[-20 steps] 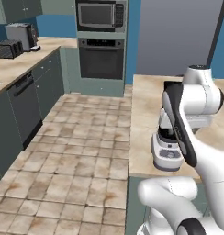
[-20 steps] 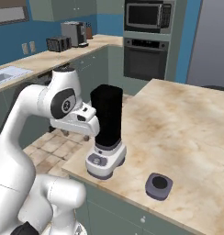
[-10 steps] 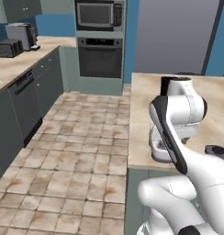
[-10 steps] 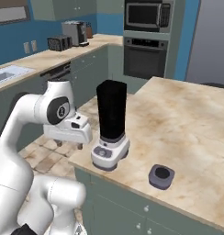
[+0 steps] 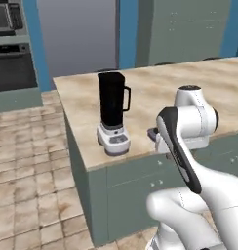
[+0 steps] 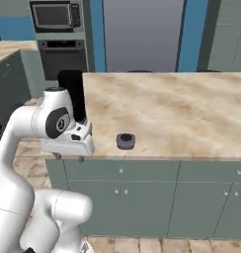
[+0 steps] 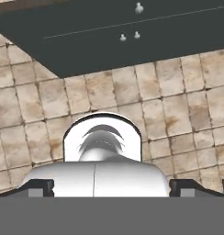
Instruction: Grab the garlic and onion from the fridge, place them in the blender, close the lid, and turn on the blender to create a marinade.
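The blender [image 5: 113, 111] stands near the island counter's left corner, a black jar on a light-grey base, its top uncovered. From the right base view the blender jar [image 6: 75, 94] is partly behind my arm. The lid [image 6: 125, 141] lies on the counter near the front edge, to the right of the blender; the lid [image 5: 152, 133] also peeks out beside my arm. My gripper [image 6: 69, 158] hangs at the counter's front edge, pointing down, open and holding nothing. In the hand view the gripper [image 7: 114, 188] looks at the floor tiles. Behind the island stands the fridge [image 6: 142, 34], a tall plain grey front, shut.
The island counter [image 6: 181, 108] spreads right of the lid, with green cabinet doors [image 6: 201, 197] below its front. A microwave [image 6: 53, 15] and black wall oven [image 6: 60, 57] stand at the back left. A tiled floor [image 5: 28, 161] lies left of the island.
The whole picture has shifted: the base has swung round the island, which I now face from its long side. My hand has dropped from beside the blender to the counter's front edge.
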Tool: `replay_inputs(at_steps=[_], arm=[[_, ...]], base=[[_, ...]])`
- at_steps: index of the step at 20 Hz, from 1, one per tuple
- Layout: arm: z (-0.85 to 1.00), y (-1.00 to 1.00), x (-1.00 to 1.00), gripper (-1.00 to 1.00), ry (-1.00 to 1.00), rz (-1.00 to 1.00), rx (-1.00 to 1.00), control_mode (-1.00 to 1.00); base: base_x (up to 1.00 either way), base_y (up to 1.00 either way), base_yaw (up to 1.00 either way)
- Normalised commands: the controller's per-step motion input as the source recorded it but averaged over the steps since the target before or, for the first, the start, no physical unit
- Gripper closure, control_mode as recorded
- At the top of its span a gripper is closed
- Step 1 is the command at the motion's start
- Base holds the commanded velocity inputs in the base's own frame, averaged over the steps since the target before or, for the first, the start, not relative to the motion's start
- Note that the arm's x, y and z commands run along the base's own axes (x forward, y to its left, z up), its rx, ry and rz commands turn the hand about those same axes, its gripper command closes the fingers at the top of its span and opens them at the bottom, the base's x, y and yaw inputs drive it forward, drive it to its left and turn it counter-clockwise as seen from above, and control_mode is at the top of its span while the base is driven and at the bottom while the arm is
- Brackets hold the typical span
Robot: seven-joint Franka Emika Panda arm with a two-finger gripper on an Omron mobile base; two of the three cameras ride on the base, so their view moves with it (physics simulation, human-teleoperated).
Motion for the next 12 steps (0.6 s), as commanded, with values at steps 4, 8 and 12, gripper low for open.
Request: replay_inputs(at_steps=[4,8,12], arm=[[0.00,0.00,0.00,-1.00,0.00,0.00,0.00,1.00],[0.00,0.00,0.00,-1.00,0.00,0.00,0.00,1.00],[0.00,0.00,0.00,-1.00,0.00,0.00,0.00,1.00]], base=[[0.00,0.00,-1.00],[0.06,0.00,-0.97],[0.57,0.00,-0.81]])
